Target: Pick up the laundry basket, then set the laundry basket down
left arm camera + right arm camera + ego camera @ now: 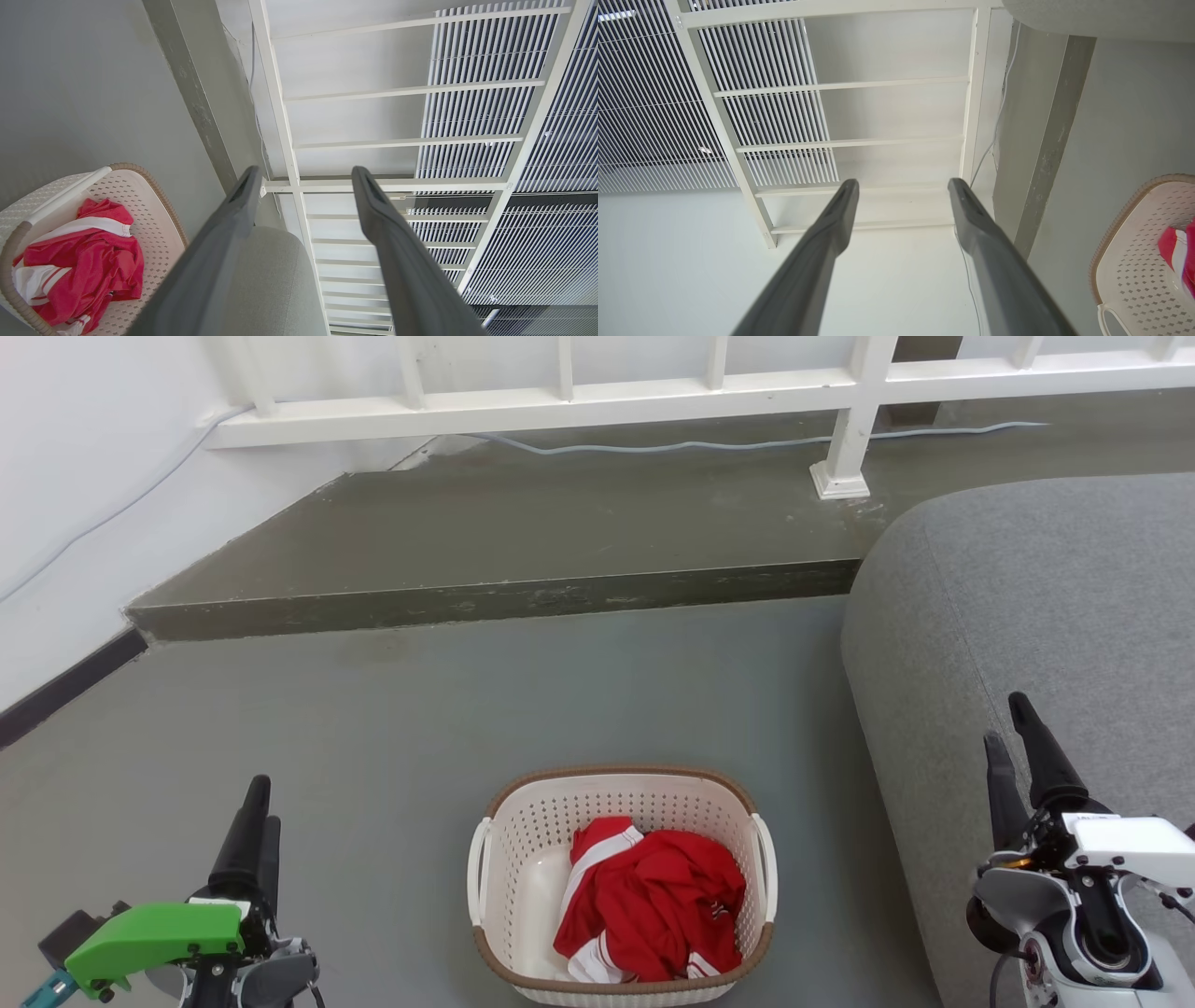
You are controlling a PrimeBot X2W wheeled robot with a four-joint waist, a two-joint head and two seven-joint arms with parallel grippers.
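On the grey floor (373, 728) right in front of me sits the laundry basket (560, 821). It is low in my head view and about halfway between my two arms. The big grey sofa (1027, 597) is near it on my right.

I think I am at the very start of the job. The basket is not picked up yet, and I am not touching it. My left gripper (263, 803) hangs off to the left, well apart from the basket, and my left wrist view shows its two fingers spread apart with nothing between them. My right gripper (1006, 721) is off to the right, in front of the sofa, and its fingers are spread apart too, holding nothing.

Next I think I need to bend down and bring both arms in. One gripper should go to the left handle (479, 868) and one to the right handle (767, 868). The basket looks too wide for one gripper to hold, so I should grab both thin handles and lift them evenly, or it may tip.

The basket is creamy white with lots of little holes in its walls. It has a brown rim (621, 771) that looks woven. It stands flat and upright. Inside is a bunch of red clothes (653, 896) with white stripes, piled more to my right, so some white bottom shows on the left.
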